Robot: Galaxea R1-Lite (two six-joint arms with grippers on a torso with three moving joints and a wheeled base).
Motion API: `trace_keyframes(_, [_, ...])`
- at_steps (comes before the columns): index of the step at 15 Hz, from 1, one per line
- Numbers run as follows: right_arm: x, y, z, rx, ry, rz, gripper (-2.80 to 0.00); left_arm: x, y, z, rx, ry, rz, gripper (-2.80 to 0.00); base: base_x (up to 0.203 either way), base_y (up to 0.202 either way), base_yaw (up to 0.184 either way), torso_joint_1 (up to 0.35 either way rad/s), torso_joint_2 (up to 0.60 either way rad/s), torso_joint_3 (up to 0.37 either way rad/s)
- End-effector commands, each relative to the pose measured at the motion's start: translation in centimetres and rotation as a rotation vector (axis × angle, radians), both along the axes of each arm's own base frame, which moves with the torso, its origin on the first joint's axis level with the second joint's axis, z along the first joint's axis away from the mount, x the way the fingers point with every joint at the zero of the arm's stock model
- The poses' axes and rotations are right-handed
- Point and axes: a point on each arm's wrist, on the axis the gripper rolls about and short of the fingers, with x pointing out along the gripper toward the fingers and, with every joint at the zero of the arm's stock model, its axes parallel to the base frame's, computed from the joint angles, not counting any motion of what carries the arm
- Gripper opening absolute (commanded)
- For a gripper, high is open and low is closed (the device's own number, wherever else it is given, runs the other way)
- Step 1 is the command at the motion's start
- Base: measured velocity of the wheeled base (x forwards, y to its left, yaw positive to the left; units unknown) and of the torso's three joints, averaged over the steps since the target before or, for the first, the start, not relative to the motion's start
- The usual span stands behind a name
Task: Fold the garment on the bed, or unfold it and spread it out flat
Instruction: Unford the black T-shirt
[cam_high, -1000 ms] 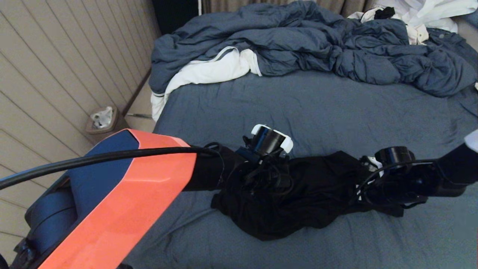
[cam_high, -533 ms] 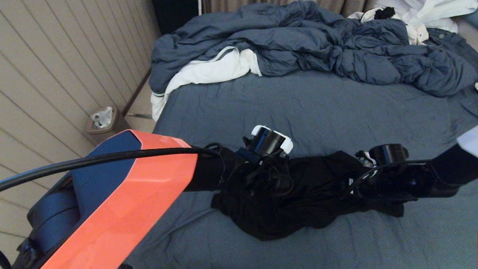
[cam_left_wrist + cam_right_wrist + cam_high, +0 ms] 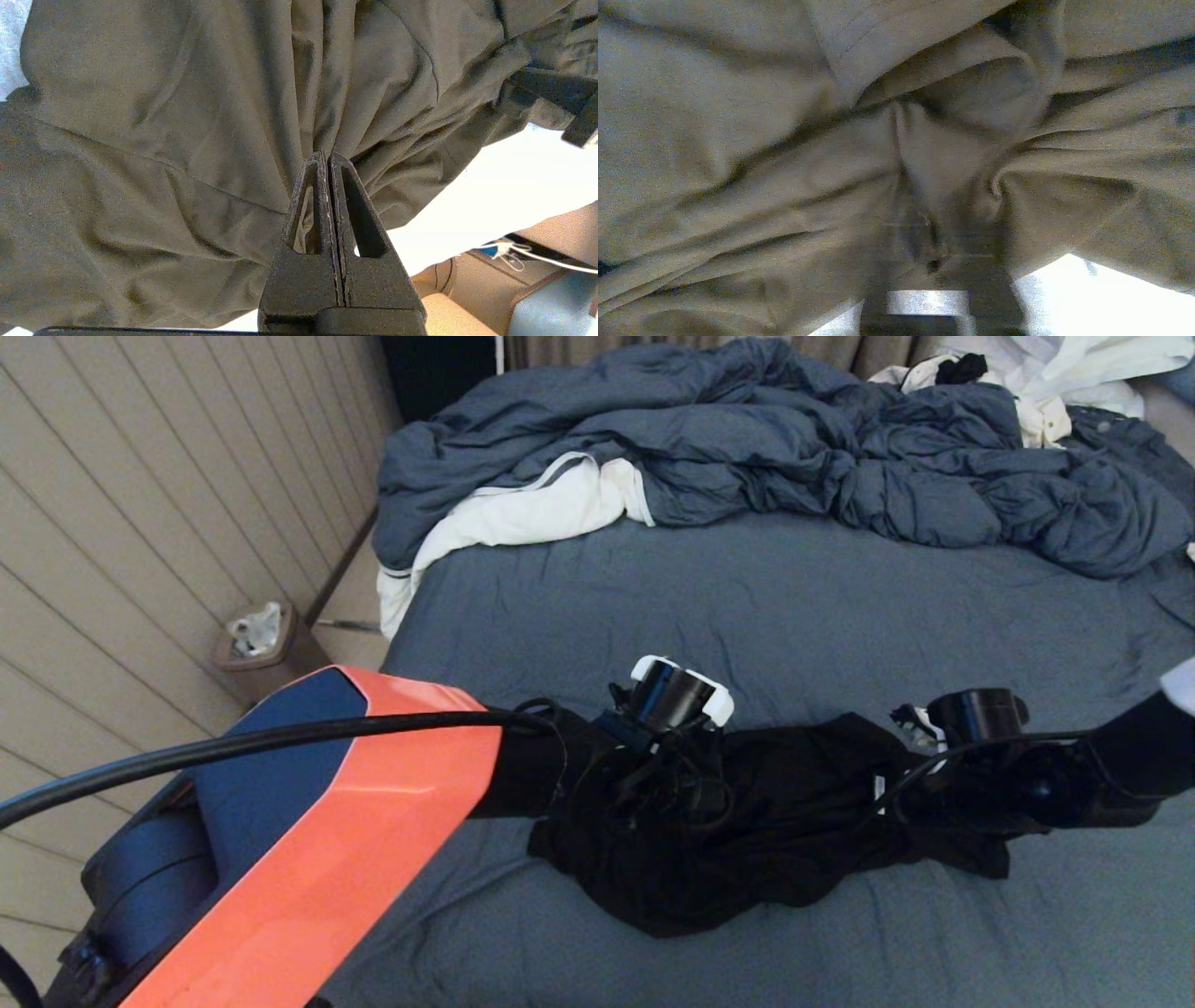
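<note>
The black garment [image 3: 784, 821] lies bunched in a dark heap on the near part of the bed [image 3: 794, 607], strung between my two grippers; its printed face is hidden. My left gripper [image 3: 665, 782] holds the heap's left end. In the left wrist view it [image 3: 327, 156] is shut, with folds of the garment [image 3: 163, 116] gathering into its tips. My right gripper [image 3: 901, 798] is at the heap's right end. In the right wrist view the garment [image 3: 738, 116] drapes over the gripper [image 3: 924, 219], its creases converging there on the shut fingers.
A puffy blue-grey duvet [image 3: 747, 439] is piled across the far side of the bed, with a white cloth [image 3: 523, 518] under its left edge. White clothes [image 3: 1074, 373] lie at the far right. A small bin [image 3: 254, 639] stands on the floor left of the bed, by the panelled wall.
My right gripper has crept slightly left and away from me, while the garment's right end stayed where it was. My left arm has shifted a little; the heap keeps its shape.
</note>
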Motion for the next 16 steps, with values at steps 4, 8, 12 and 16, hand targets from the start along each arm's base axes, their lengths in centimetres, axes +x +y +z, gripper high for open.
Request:
trace_keyframes(4, [-0.9,-0.2,1.7,-0.010,-0.041,0.000,-2.80,0.1,-0.1,-0.2,0.001,0.002,0.003,-2.80,0.000,0.000,0.000,0.000,0.00,0.000])
trace_keyframes(8, [-5.8,-0.5,2.3,-0.028,-0.005,-0.005,-2.80,-0.2,0.3,0.9,-0.016,-0.008,0.004,-2.80,0.000,0.000,0.000,0.000,0.00,0.000])
trace_keyframes(12, [-12.8,-1.3,2.8,-0.083,0.016,-0.017,-2.80,-0.6,0.8,2.4,-0.036,-0.023,0.005,-2.80,0.000,0.000,0.000,0.000,0.00,0.000])
trace_keyframes(16, [-18.1,-0.9,3.3,-0.104,0.028,-0.020,-2.80,-0.8,1.1,3.3,-0.047,-0.033,0.004,-2.80,0.000,0.000,0.000,0.000,0.00,0.000])
